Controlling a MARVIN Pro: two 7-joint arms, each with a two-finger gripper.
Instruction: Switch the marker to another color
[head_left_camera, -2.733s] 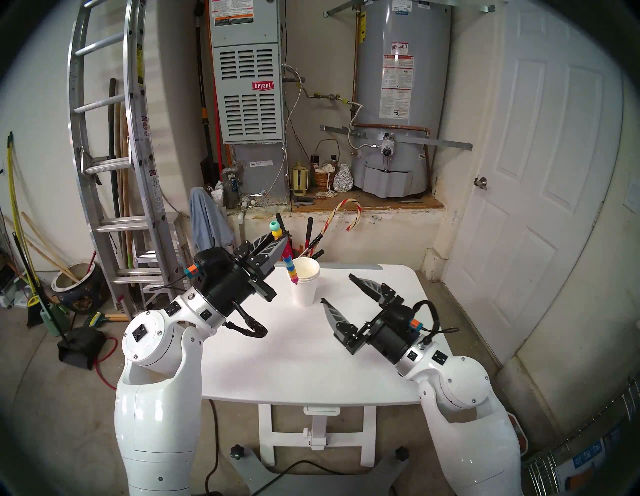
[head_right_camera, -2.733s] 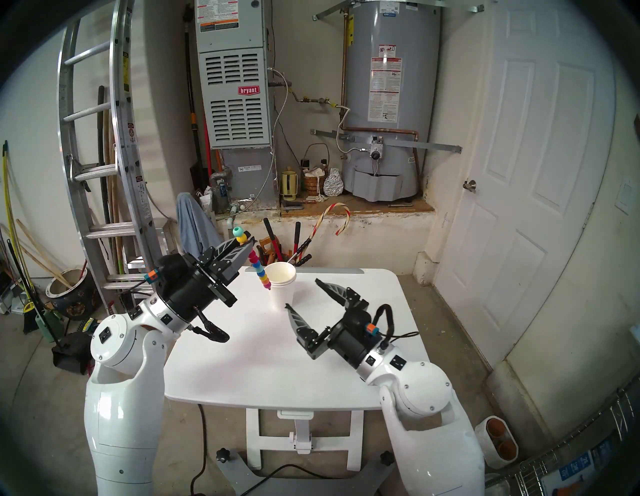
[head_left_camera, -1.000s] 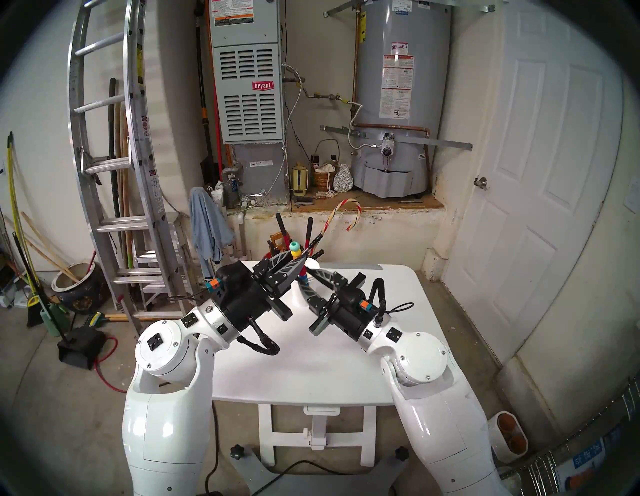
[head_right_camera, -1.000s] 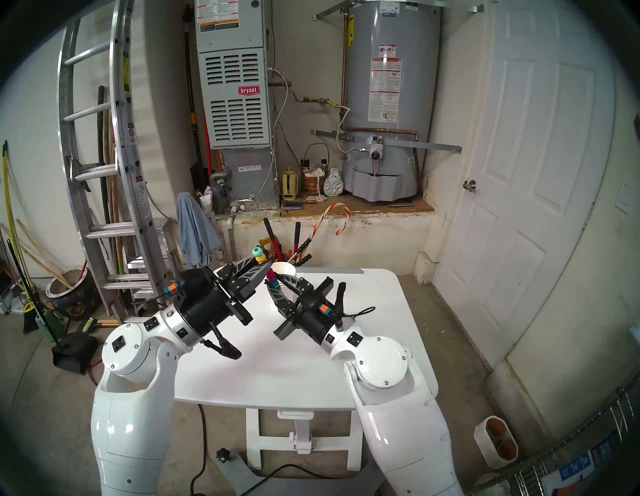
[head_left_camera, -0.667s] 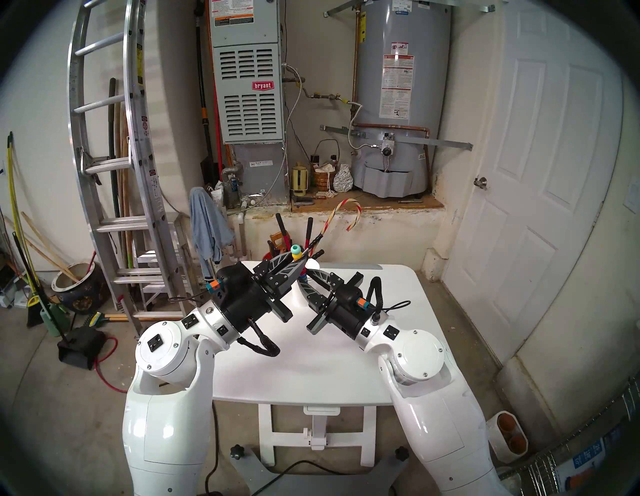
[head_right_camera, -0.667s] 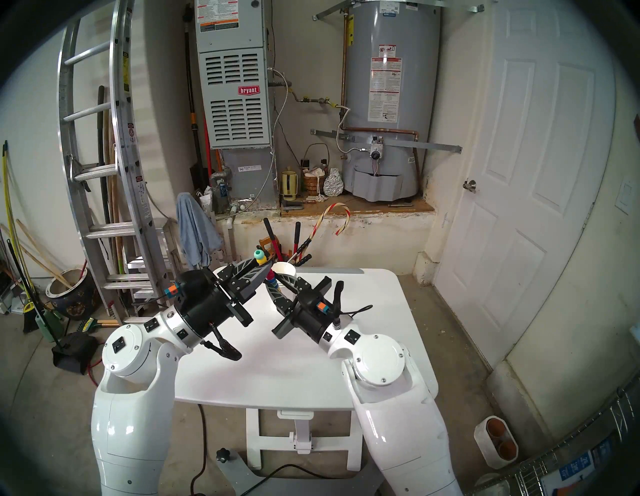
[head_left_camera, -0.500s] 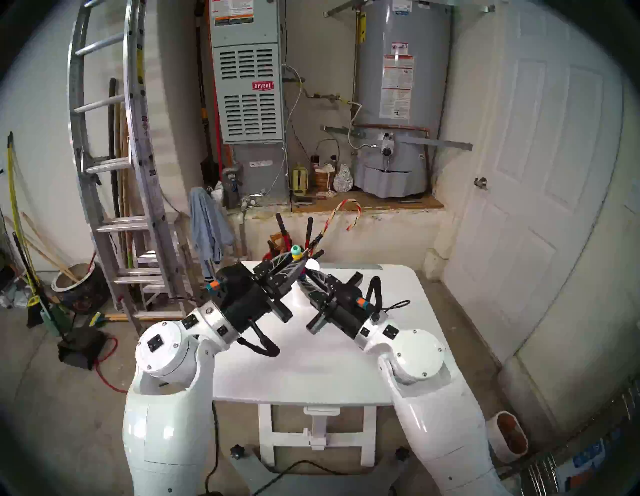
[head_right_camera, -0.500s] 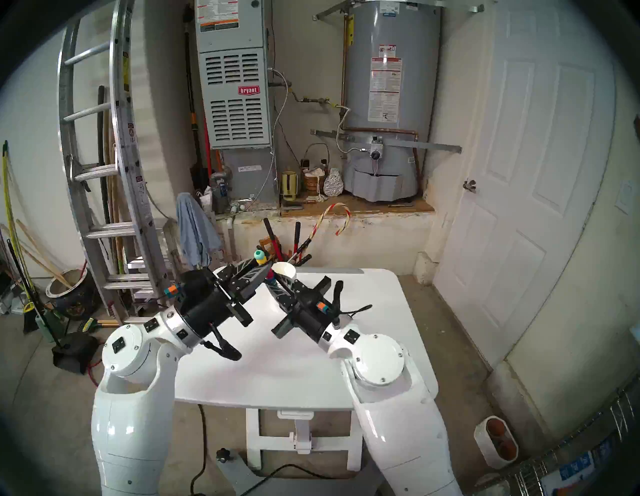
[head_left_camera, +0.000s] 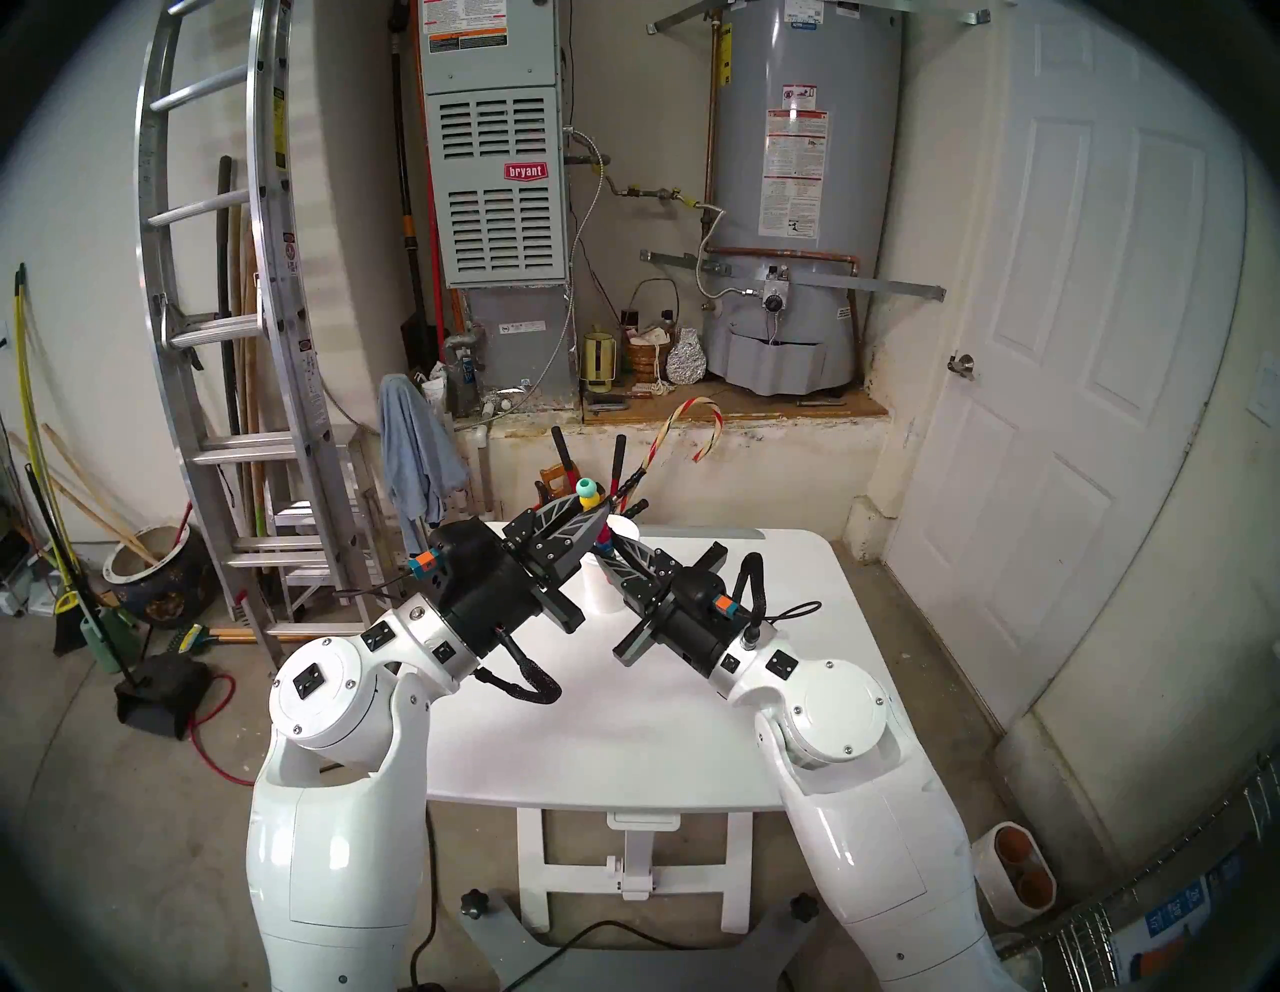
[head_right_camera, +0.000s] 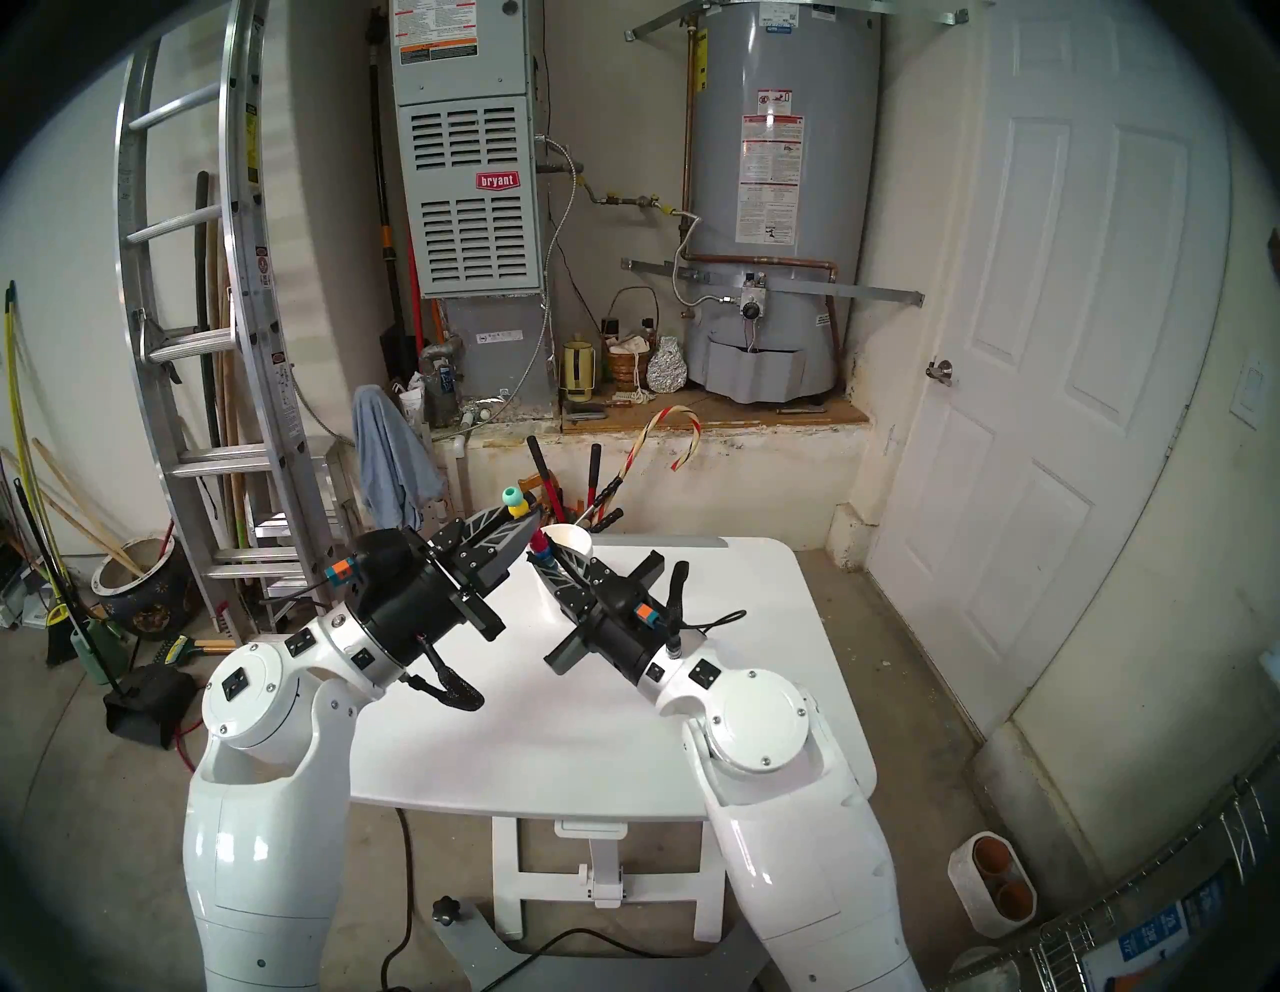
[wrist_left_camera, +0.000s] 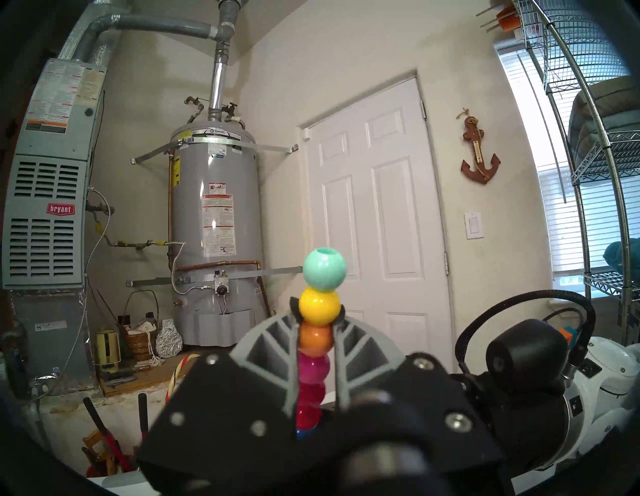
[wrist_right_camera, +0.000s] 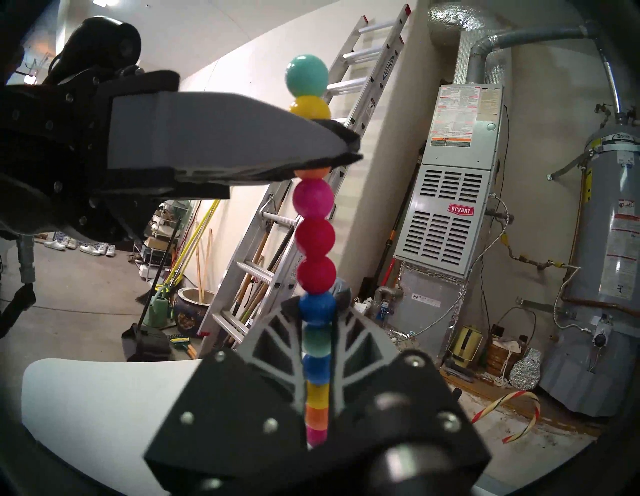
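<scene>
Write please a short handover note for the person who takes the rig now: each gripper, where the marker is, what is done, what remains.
Left gripper: shut on the marker, near its top, around the orange segment just under the yellow one.
Right gripper: shut on the same marker lower down, at the blue and teal segments.
Marker: upright in the air between both arms, above the white table, beside the paper cup.
Done: marker lifted, both grips set.
Left: pull the segments apart and restack so another color becomes the tip; no segment is separated yet.
</scene>
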